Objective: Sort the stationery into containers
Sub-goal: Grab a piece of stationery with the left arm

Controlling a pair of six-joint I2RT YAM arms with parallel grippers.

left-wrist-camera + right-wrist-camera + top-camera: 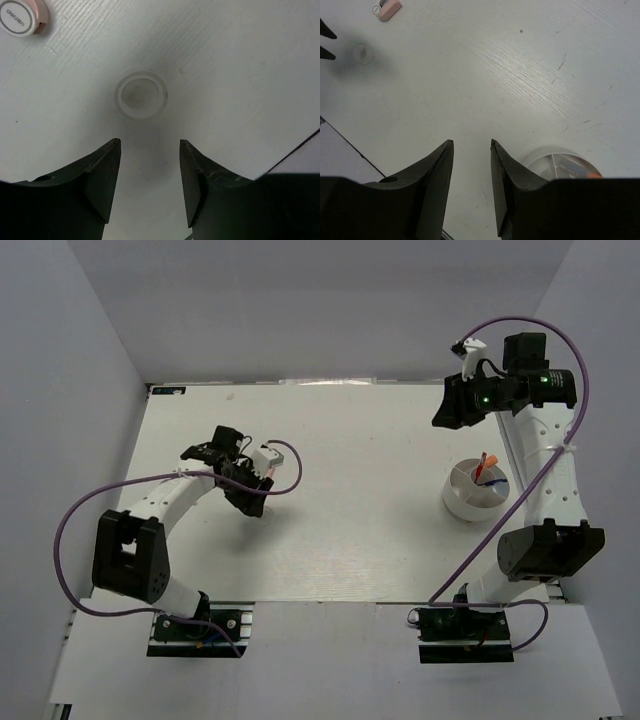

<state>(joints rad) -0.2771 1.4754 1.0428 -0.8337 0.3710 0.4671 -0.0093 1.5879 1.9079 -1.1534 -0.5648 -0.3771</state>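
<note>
The white tape ring [141, 94] lies flat on the table, just ahead of my left gripper [150, 142], which is open and empty, its fingertips short of the ring. The pinkish-white eraser [22, 17] lies beyond it to the left. In the top view the left gripper [252, 502] is at the table's middle left. The round white divided bowl [477, 490] stands at the right with a red-orange pen [487, 461] and a blue pen in it. My right gripper [447, 415] is open, empty and raised behind the bowl. In the right wrist view [471, 142] the bowl's rim [540, 156], ring [362, 51] and eraser [387, 8] show.
Purple cables loop from both arms, one beside the bowl [530, 480]. Grey walls close in the white table [370, 540] at the back and both sides. The table's edge shows in the left wrist view [300, 145].
</note>
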